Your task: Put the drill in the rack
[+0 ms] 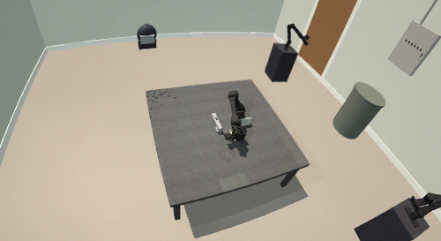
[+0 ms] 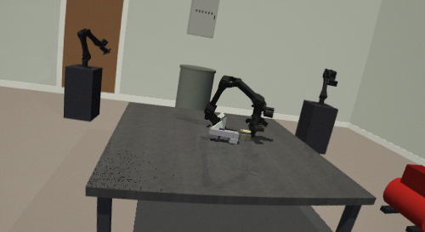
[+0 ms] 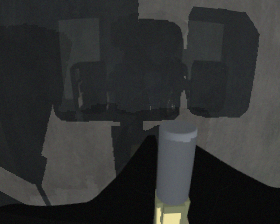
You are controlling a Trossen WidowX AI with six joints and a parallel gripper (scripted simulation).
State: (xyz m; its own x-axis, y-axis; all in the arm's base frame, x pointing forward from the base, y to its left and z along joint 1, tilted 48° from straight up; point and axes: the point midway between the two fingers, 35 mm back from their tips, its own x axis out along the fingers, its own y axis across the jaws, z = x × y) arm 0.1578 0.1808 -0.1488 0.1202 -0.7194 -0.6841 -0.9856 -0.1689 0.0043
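A drill (image 3: 177,167), with a grey round shank and a pale yellow part below it, stands between the dark fingers at the bottom of the wrist view. My gripper (image 3: 162,142) (image 1: 228,136) (image 2: 253,134) is shut on it, low over the table. A small olive-khaki block (image 2: 245,137), which looks like the rack, is just left of the gripper in the exterior view, with something yellow at its top. A long pale lilac piece (image 1: 216,121) (image 2: 224,132) lies beside them. The key cannot be made out, and the drill's lower end is hidden.
A pale upright plate (image 1: 246,122) (image 2: 223,121) stands near the arm's base. The dark table (image 1: 190,169) (image 2: 170,179) carries the arm and these pieces. The arm's shadow (image 3: 141,75) covers much of the wrist view. A bin (image 1: 358,111) (image 2: 195,86) stands on the floor beyond the table.
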